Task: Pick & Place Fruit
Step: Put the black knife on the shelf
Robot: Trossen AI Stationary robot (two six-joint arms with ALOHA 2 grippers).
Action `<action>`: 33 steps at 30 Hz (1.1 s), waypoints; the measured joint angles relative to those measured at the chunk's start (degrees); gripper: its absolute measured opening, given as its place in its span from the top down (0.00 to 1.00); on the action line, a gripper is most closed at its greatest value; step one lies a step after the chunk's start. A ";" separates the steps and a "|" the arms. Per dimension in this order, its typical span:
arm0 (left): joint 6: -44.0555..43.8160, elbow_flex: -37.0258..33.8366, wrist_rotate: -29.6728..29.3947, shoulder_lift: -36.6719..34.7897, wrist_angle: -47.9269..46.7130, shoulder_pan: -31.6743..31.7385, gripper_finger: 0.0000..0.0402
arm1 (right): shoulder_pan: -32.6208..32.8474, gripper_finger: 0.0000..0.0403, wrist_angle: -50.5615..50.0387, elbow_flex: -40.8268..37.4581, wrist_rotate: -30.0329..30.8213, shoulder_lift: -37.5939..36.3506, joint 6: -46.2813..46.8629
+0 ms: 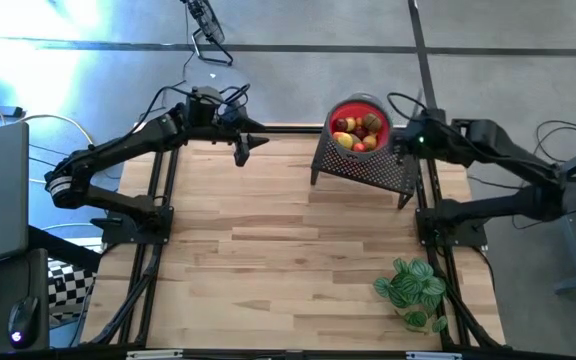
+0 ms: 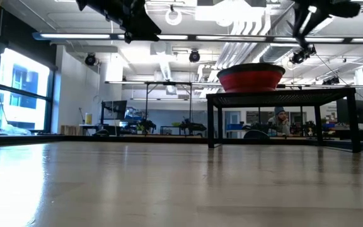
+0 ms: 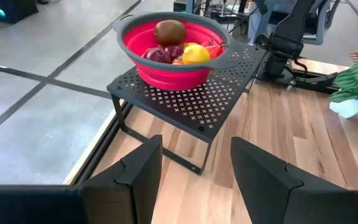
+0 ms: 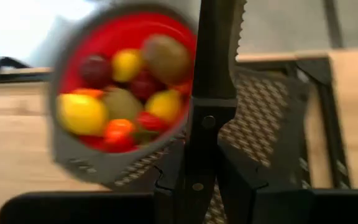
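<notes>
The fruit (image 3: 178,48), small yellow, red, brown and orange pieces, lies heaped in a red bowl (image 1: 360,103) with a grey rim. The bowl stands on a black perforated stand (image 1: 368,168) at the table's far right. My right gripper (image 4: 204,155) hovers beside the bowl and above the stand, shut on a thin dark knife (image 4: 215,62). My left gripper (image 3: 194,180) is raised at the far left (image 1: 240,152). It is open with nothing between its fingers, and it points across the table toward the bowl (image 3: 166,71). My right gripper pinches the knife's riveted handle (image 4: 201,134) between its two fingers. The knife stands up from the fingers, across their line. Its serrated blade (image 4: 236,25) reaches past the bowl's rim, over the stand. The knife is lifted clear of the table.
A green leafy plant (image 1: 411,288) stands near the table's front right corner. The wide wooden tabletop (image 1: 288,250) stretches between the arms. In the low view the stand's legs (image 2: 212,123) rise from the table, with the bowl (image 2: 251,79) on top.
</notes>
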 joint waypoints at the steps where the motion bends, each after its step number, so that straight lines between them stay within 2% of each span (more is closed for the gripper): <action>1: 0.30 0.00 -0.05 0.00 0.00 0.00 0.54 | -1.81 0.84 -1.15 0.00 -1.31 0.00 0.15; 9: 1.28 0.00 -0.31 0.02 -0.02 -0.02 0.54 | -13.54 0.84 -3.77 0.02 -11.21 3.83 -2.28; 14: 1.28 0.00 -0.38 0.02 -0.44 -0.02 0.54 | -20.71 0.84 -4.12 0.02 -18.40 10.05 -9.27; 22: 1.28 0.00 -0.48 0.04 -3.19 0.00 0.54 | -31.47 0.84 -4.77 0.00 -25.07 17.39 -17.40; 33: 1.86 0.00 -0.48 0.04 -3.93 -0.02 0.54 | -32.58 0.84 -4.60 0.00 -26.09 18.78 -19.08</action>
